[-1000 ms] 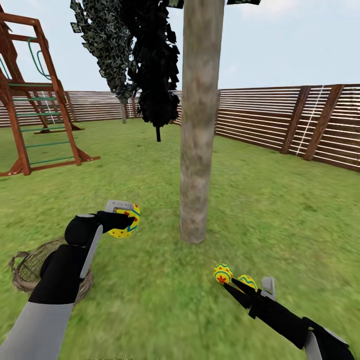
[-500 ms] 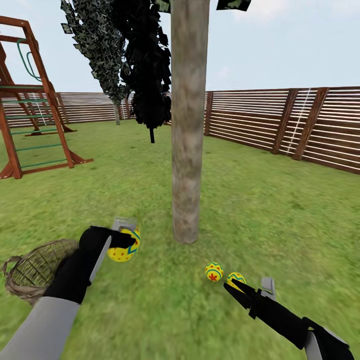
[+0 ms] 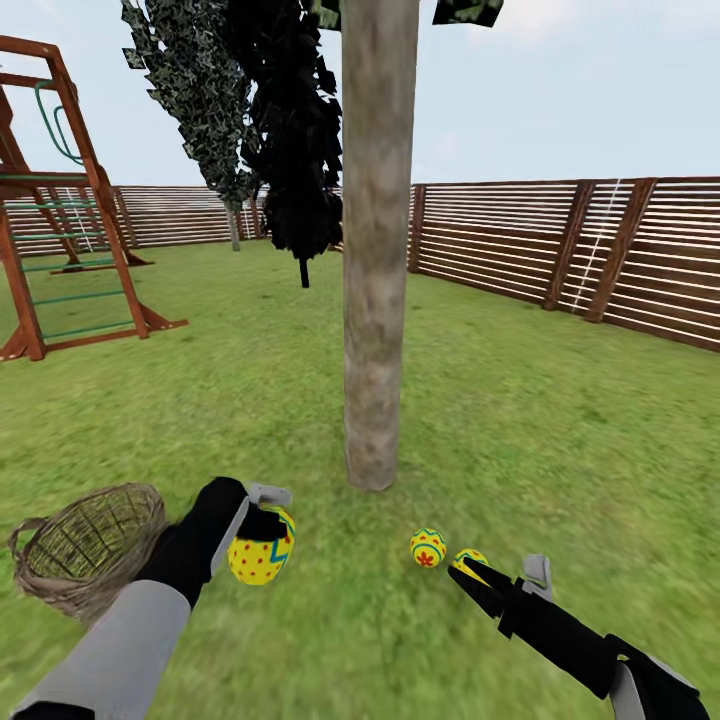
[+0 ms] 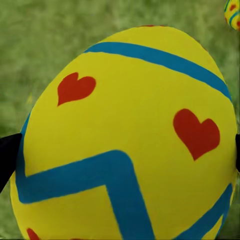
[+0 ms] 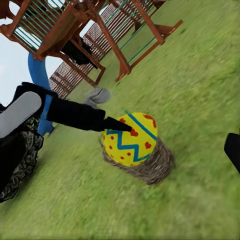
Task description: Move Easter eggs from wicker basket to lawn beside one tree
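Note:
My left gripper [image 3: 262,535] is shut on a yellow Easter egg [image 3: 260,552] with blue zigzags and red marks, held low over the lawn [image 3: 560,420] left of the tree [image 3: 374,300]. The left wrist view shows that egg [image 4: 125,140] close up between two dark fingertips [image 4: 7,155]. Two more eggs [image 3: 428,547] [image 3: 468,559] lie on the grass in front of the trunk. My right gripper [image 3: 505,578] stands open just to the right of them. The wicker basket [image 3: 85,545] sits at the near left, and I see no egg in it. The right wrist view shows the held egg [image 5: 131,139] in front of the basket [image 5: 150,169].
A wooden playset [image 3: 60,200] stands at the far left, its blue slide [image 5: 37,75] in the right wrist view. A brown slatted fence [image 3: 570,250] closes the yard at the back and right. A near-black tree [image 3: 295,150] and a grey-green one [image 3: 195,90] stand behind the trunk.
The view shifted a little at first. My left arm has lowered the egg toward the grass and drawn it nearer. The right arm and the two eggs on the grass stayed put.

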### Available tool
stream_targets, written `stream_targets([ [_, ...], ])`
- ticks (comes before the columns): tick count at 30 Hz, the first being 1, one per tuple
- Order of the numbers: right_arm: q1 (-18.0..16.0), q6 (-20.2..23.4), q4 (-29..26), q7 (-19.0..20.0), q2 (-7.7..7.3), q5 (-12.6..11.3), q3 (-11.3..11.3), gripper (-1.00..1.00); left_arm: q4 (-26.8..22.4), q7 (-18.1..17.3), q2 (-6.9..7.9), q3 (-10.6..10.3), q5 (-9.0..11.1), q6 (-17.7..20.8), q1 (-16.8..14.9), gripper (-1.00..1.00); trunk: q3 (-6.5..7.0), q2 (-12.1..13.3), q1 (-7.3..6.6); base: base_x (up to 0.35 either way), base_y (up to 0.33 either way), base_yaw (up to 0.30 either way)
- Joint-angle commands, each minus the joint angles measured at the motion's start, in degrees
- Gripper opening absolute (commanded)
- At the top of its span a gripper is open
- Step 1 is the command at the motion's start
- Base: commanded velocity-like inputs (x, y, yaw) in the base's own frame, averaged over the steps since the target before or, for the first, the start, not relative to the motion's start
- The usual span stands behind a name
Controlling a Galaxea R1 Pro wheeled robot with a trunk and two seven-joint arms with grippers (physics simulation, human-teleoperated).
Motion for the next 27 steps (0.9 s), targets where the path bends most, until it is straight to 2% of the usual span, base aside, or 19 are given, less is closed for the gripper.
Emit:
stream_targets([
  [1, 0.0, 0.4, 0.0, 0.2, 0.05, -0.2, -0.1, 1.00, 2.5, -0.4, -0.55, 0.0, -0.5, 0.2, -0.8, -1.00, 0.15, 0.4, -0.23, 0.000, 0.000, -0.075],
  [6, 0.0, 0.5, 0.0, 0.5, 0.05, -0.3, -2.8, 1.00, 7.4, -0.8, -1.19, 0.1, -0.3, -1.9, -2.6, -1.00, 1.26, 2.4, -1.33, 0.000, 0.000, -0.187],
  [10, 0.0, 0.5, 0.0, 0.9, 0.03, -0.4, -3.5, 1.00, 12.7, -0.8, -1.53, 0.2, 0.1, -5.7, -4.8, -1.00, 2.20, 4.0, -2.21, 0.000, 0.000, -0.223],
  [15, 0.0, 0.6, 0.0, 0.9, 0.04, -0.4, -3.6, 1.00, 13.8, -0.9, -2.60, 0.3, 0.1, -6.5, -5.5, -1.00, 3.37, 6.0, -3.31, 0.000, 0.000, -0.231],
  [19, 0.0, 0.6, 0.0, 0.9, 0.05, -0.3, -3.6, 1.00, 13.8, -0.8, -2.75, 0.3, 0.1, -6.5, -5.5, -1.00, 4.31, 7.6, -4.19, 0.023, 0.000, -0.232],
  [27, 0.0, 0.6, 0.0, 0.6, 0.05, -0.3, -3.6, 1.00, 13.7, -0.7, -2.78, 0.3, 0.1, -6.6, -5.5, -1.00, 6.02, 10.4, -5.72, 0.272, 0.000, -0.232],
])
